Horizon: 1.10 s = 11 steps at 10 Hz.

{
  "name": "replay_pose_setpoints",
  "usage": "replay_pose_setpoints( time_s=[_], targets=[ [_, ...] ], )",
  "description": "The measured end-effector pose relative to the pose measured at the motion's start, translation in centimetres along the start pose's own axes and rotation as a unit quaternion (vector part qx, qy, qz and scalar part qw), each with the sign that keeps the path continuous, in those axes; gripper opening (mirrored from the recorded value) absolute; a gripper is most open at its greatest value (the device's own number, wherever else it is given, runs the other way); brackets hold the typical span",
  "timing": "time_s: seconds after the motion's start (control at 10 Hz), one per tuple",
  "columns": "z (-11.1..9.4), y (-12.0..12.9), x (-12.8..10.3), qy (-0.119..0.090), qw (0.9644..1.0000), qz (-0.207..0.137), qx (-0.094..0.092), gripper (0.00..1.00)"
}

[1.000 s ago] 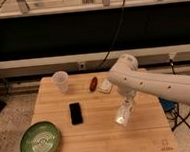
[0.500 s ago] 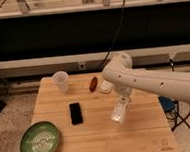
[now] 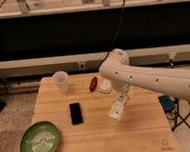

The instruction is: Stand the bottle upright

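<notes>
- Far to the left of the pincer (image 3: 119,103) and nearer the camera, a green plate (image 3: 40,141) lies at the front left corner of the tabletop (image 3: 141,134)
- Left of the pincer and farther back, a translucent cup (image 3: 61,81) stands upright
- Just left of the pincer, at about the same depth, a black phone (image 3: 75,113) lies flat, apart from everything else
- Behind the pincer and slightly left, a small red object (image 3: 93,83) rests beside a small white rounded object (image 3: 105,85)
- At the pincer itself, the bottle (image 3: 116,113) hangs tilted, upper end leaning right toward the wrist and lower end at or just over the wood; I cannot tell whether it touches
- Pincer jaws are drawn together, clamped on the bottle's upper part as far as I can judge
- Bottle looks like thin, light plastic: smooth and likely slippery, and its walls may give under a hard squeeze
- A hold across the body near the middle seems safest, since the narrow neck offers little surface
- With its slim base it will probably tip easily, so the bottom should sit flat before release
- Right of the pincer, the white arm (image 3: 154,80) reaches in from the frame edge
</notes>
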Motion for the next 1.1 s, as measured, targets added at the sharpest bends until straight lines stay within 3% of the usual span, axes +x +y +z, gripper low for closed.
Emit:
replay_pose_setpoints(
  time_s=[0.5,1.1],
  targets=[
    [-0.1,0.6,2.1,-0.011,0.9995,0.03,-0.009,0.0],
    [0.1,0.4,3.0,-0.038,0.998,0.05,-0.012,0.0]
  ],
)
